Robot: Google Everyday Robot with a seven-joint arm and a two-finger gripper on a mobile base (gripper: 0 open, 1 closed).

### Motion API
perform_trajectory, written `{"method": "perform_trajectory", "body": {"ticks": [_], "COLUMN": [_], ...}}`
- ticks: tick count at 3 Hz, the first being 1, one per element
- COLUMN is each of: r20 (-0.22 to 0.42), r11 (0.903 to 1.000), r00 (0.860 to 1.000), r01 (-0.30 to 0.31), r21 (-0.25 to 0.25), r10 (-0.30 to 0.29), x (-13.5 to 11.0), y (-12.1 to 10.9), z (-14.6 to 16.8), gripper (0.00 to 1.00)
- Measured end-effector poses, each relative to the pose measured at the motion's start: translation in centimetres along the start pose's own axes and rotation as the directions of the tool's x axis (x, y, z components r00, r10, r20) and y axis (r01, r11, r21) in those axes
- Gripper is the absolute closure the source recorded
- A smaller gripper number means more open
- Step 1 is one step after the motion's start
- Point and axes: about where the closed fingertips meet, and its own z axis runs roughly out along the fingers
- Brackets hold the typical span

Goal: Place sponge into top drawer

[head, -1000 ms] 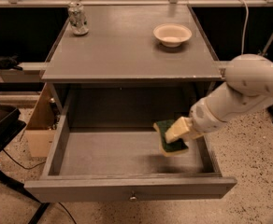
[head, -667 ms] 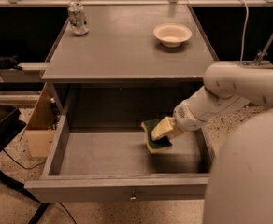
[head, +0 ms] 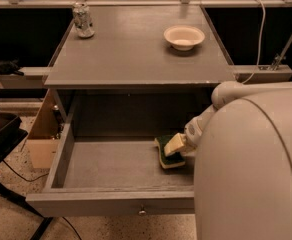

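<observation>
The top drawer [head: 111, 201] is pulled wide open below the grey table; its front panel carries a small round knob [head: 142, 211]. The sponge [head: 165, 155], yellow foam with a dark green face, lies on the drawer floor toward the right. My gripper [head: 175, 145] reaches down into the drawer from the right and is on the sponge, its pale fingers across the top of it. My white arm fills the right foreground and hides the drawer's right end.
On the table top [head: 136, 54] stand a drink can [head: 83, 20] at the back left and a round cream bowl [head: 184, 36] at the back right. A cardboard box [head: 40, 139] and a dark chair [head: 1, 139] are at the left on the floor.
My gripper and the sponge have moved left and down inside the drawer. The arm has swung closer to the camera and now covers the right side of the view.
</observation>
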Motion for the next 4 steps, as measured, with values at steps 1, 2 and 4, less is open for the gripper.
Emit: {"method": "perform_trajectory", "body": {"ticks": [1,2,4], "r20": [0.0,0.0,0.0], "r11": [1.0,1.0,1.0], "r00": [1.0,1.0,1.0], "r01": [0.0,0.0,0.0], "r21": [0.0,0.0,0.0], "r10": [0.0,0.0,0.0], "x": [0.0,0.0,0.0], "y": [0.0,0.0,0.01], "z": [0.0,0.0,0.01], "gripper": [0.5,0.19,0.0]}}
